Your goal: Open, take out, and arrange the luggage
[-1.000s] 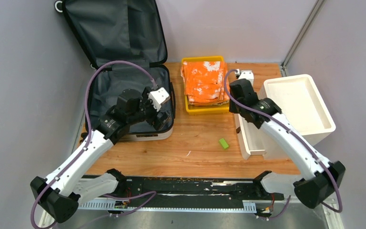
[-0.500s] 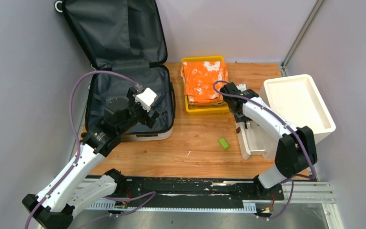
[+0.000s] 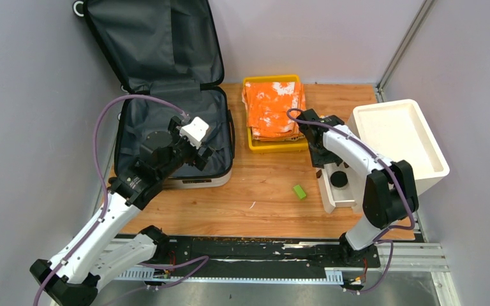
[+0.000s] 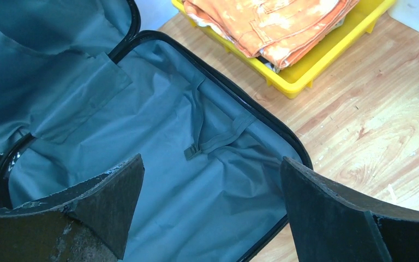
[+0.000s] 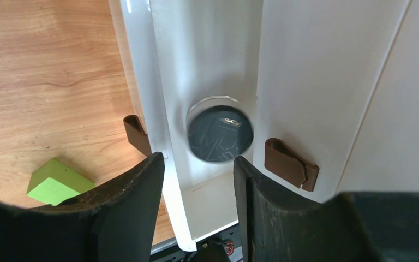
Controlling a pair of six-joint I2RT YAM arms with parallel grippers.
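Far on the left of the wooden surface [image 3: 261, 185] sits the suitcase [image 3: 137, 115]. It is open. Its lid stands up against the back wall, and the bottom half lies flat with its grey cloth inside showing. The left arm [image 3: 118, 204] reaches over the bottom half, near its front right corner. Its jaws are wide apart and hold nothing.

Next, at the back, comes a yellow tray [image 3: 274, 145] just beside the suitcase. Folded orange cloth [image 3: 271, 108] is piled in it. A small green block [image 3: 300, 191] lies alone on the wood, closer to the front.

To the right of the block is a long white tray [image 3: 324, 191] with a round black thing [image 3: 339, 179] lying in it. The right arm [image 3: 351, 150] bends down over this tray. Its jaws are a little apart and grip nothing; the round black thing shows below the gap. A big white box [image 3: 399, 137] sits at the far right, touching the long tray.
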